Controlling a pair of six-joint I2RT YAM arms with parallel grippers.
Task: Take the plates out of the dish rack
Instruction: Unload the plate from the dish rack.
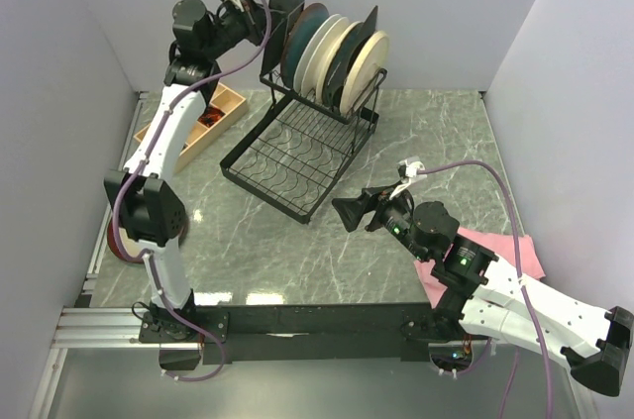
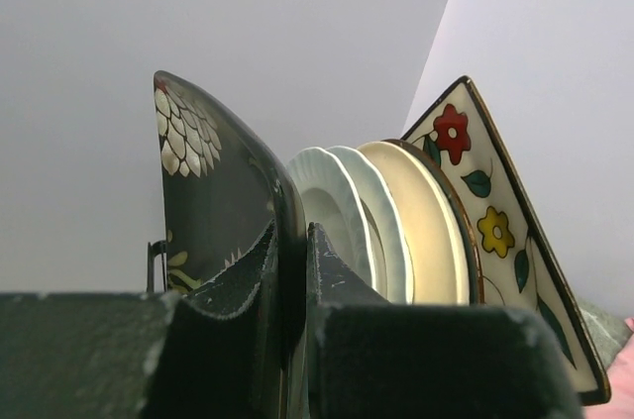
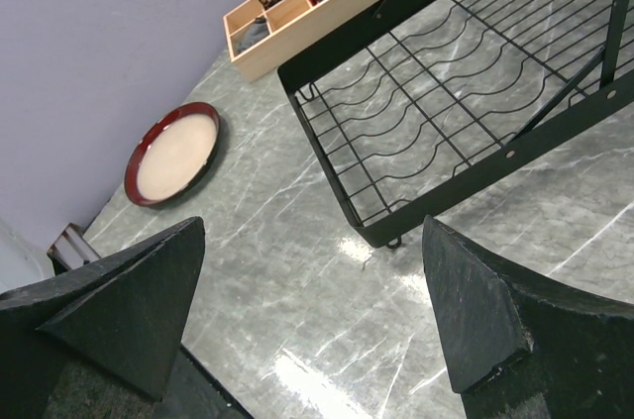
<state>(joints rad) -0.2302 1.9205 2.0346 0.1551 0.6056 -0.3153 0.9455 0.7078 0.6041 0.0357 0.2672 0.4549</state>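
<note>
1. Right gripper [image 1: 349, 211]: jaws spread wide and empty, well above the table [image 1: 297, 265] at 5 o'clock of the dish rack [image 1: 297, 157]; probably waiting clear of the work.
2. Red-rimmed plate [image 3: 173, 154]: flat on the table at 8 o'clock of the rack, apparently already unloaded.
3. Dish rack: lower grid bare. The upper slots at 12 o'clock keep the plates [image 1: 337, 52] on edge, so each lifts out upward.
4. Left gripper [image 2: 293, 270]: almost closed, pinching the rim of the black flowered plate [image 2: 213, 181] at the row's 10 o'clock end; an edge grip suits drawing it out of its slot.
</note>
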